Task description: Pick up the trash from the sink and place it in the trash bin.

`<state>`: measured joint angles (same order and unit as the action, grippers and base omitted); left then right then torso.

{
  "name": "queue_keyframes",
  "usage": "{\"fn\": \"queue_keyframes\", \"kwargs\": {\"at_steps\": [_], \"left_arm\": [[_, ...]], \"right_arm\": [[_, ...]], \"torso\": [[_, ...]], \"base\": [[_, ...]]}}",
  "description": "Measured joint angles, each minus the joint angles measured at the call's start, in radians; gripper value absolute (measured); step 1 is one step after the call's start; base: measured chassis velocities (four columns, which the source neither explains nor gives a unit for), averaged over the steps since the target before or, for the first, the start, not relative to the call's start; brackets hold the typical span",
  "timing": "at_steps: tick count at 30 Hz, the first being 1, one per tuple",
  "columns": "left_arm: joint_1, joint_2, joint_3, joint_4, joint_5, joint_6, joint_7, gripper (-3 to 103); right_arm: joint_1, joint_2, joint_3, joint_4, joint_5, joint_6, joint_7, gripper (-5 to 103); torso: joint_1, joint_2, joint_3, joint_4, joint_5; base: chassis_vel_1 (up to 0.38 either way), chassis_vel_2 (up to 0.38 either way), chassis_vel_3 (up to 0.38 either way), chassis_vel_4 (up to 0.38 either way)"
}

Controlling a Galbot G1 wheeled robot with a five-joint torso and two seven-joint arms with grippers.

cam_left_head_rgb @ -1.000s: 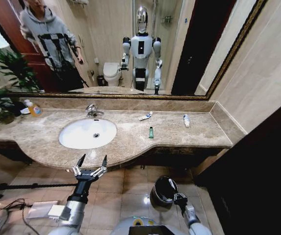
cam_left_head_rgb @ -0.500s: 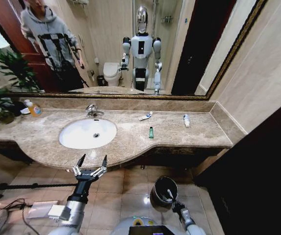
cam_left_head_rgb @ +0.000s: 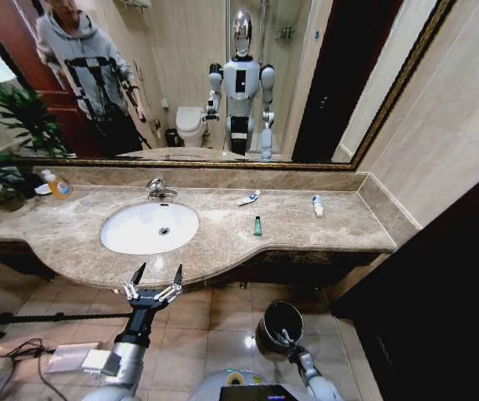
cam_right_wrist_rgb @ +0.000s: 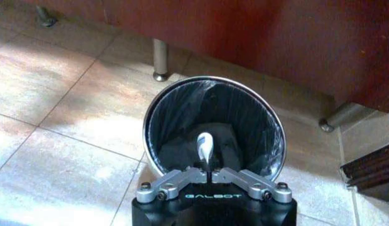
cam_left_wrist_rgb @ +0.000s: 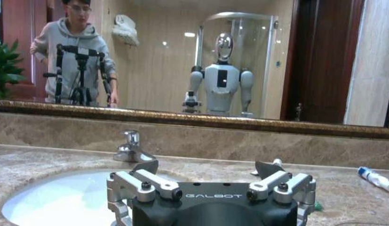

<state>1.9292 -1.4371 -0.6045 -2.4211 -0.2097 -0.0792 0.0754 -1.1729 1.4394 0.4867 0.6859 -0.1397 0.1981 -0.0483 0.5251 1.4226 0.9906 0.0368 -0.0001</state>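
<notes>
While the left gripper (cam_left_head_rgb: 155,278) hovers at the near edge of the marble counter (cam_left_head_rgb: 306,230) with its fingers spread apart, just in front of the white sink (cam_left_head_rgb: 149,227), the right gripper (cam_right_wrist_rgb: 209,175) hangs low over the black trash bin (cam_right_wrist_rgb: 269,136) on the tiled floor (cam_right_wrist_rgb: 62,117). Its fingers are pressed together on a thin white stick (cam_right_wrist_rgb: 205,144), whose rounded tip stands above the bin's dark liner. On the counter, to the right of the basin, lie a small green bottle (cam_left_head_rgb: 257,225) and two white tubes with blue ends (cam_left_head_rgb: 247,198) (cam_left_head_rgb: 318,205), well apart. An orange soap bottle (cam_left_head_rgb: 57,185) stands at the far left by the mirror (cam_left_head_rgb: 222,83).
</notes>
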Motion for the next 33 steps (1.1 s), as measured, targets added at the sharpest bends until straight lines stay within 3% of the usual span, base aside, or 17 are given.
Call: {"fn": "queue_keyframes", "kwargs": {"at_steps": [5, 11, 16, 19, 21, 22, 24, 26, 28, 33], "left_arm": [[0.0, 0.0, 0.0, 0.0, 0.0, 0.0, 0.0, 100], [0.0, 0.0, 0.0, 0.0, 0.0, 0.0, 0.0, 100], [0.0, 0.0, 0.0, 0.0, 0.0, 0.0, 0.0, 100], [0.0, 0.0, 0.0, 0.0, 0.0, 0.0, 0.0, 100], [0.0, 0.0, 0.0, 0.0, 0.0, 0.0, 0.0, 100], [0.0, 0.0, 0.0, 0.0, 0.0, 0.0, 0.0, 100], [0.0, 0.0, 0.0, 0.0, 0.0, 0.0, 0.0, 100], [0.0, 0.0, 0.0, 0.0, 0.0, 0.0, 0.0, 100], [0.0, 0.0, 0.0, 0.0, 0.0, 0.0, 0.0, 100], [0.0, 0.0, 0.0, 0.0, 0.0, 0.0, 0.0, 100]], "right_arm": [[0.039, 0.001, 0.0, -0.05, -0.011, 0.0, -0.001, -2], [0.085, 0.0, 0.005, -0.111, -0.013, 0.0, -0.001, 25], [0.094, -0.002, 0.007, -0.123, -0.012, 0.0, -0.001, 36], [0.093, -0.003, 0.007, -0.121, -0.011, 0.0, -0.001, 52], [0.092, -0.002, 0.007, -0.121, -0.011, 0.0, -0.001, 52], [0.091, -0.002, 0.008, -0.121, -0.01, 0.0, 0.0, 63], [0.091, -0.002, 0.012, -0.126, -0.008, 0.002, 0.003, 74], [0.091, -0.001, 0.012, -0.129, -0.007, 0.003, 0.004, 74], [0.089, 0.0, 0.013, -0.13, -0.006, 0.005, 0.005, 85], [0.081, 0.001, 0.015, -0.123, -0.004, 0.005, 0.006, 100]], "torso": [[0.0, 0.0, 0.0, 0.0, 0.0], [0.0, 0.0, 0.0, 0.0, 0.0], [0.0, 0.0, 0.0, 0.0, 0.0], [0.0, 0.0, 0.0, 0.0, 0.0], [0.0, 0.0, 0.0, 0.0, 0.0], [0.0, 0.0, 0.0, 0.0, 0.0001], [0.0, 0.0, 0.0, 0.0, 0.0], [0.0, 0.0, 0.0, 0.0, 0.0], [0.0, 0.0, 0.0, 0.0, 0.0], [0.0, 0.0, 0.0, -0.0001, 0.0001]], "base": [[0.0, 0.0, 0.0, 0.0], [0.0, 0.0, 0.0, 0.0], [0.0, 0.0, 0.0, 0.0], [0.0, 0.0, 0.0, 0.0], [0.0, 0.0, 0.0, 0.0], [0.0, 0.0, 0.0, 0.0], [0.0, 0.0, 0.0, 0.0], [0.0, 0.0, 0.0, 0.0], [0.0, 0.0, 0.0, 0.0], [0.0, 0.0, 0.0, 0.0]]}}
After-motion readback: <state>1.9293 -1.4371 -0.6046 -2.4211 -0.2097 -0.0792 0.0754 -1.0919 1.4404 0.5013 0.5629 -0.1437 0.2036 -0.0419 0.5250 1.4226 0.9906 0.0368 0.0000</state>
